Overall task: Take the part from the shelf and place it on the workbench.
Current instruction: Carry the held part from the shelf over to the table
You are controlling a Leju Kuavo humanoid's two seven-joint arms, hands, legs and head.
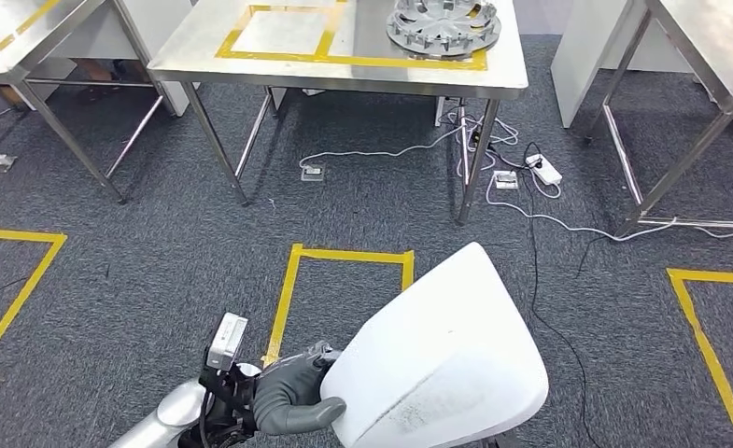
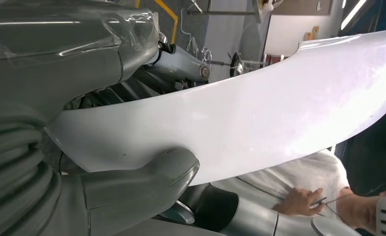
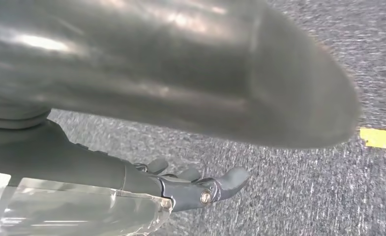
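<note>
My left hand (image 1: 292, 397) grips a large white curved part (image 1: 437, 355) low in the head view, with the thumb on its upper face and the fingers hidden beneath. Up close, the thumb (image 2: 146, 182) presses on the part's (image 2: 259, 113) smooth white edge. Ahead stands the steel workbench (image 1: 372, 70) with a yellow taped rectangle (image 1: 283, 28) on its top. My right hand (image 3: 181, 189) hangs over the grey carpet with its fingers stretched out and nothing in them.
A round metal wheel-like part (image 1: 443, 23) lies on the bench's right side. Steel tables stand at the left (image 1: 26, 28) and right (image 1: 717, 37). White cables and a power strip (image 1: 544, 168) lie under the bench. Yellow squares (image 1: 344, 257) mark the floor. A person's hand (image 2: 301, 201) is near.
</note>
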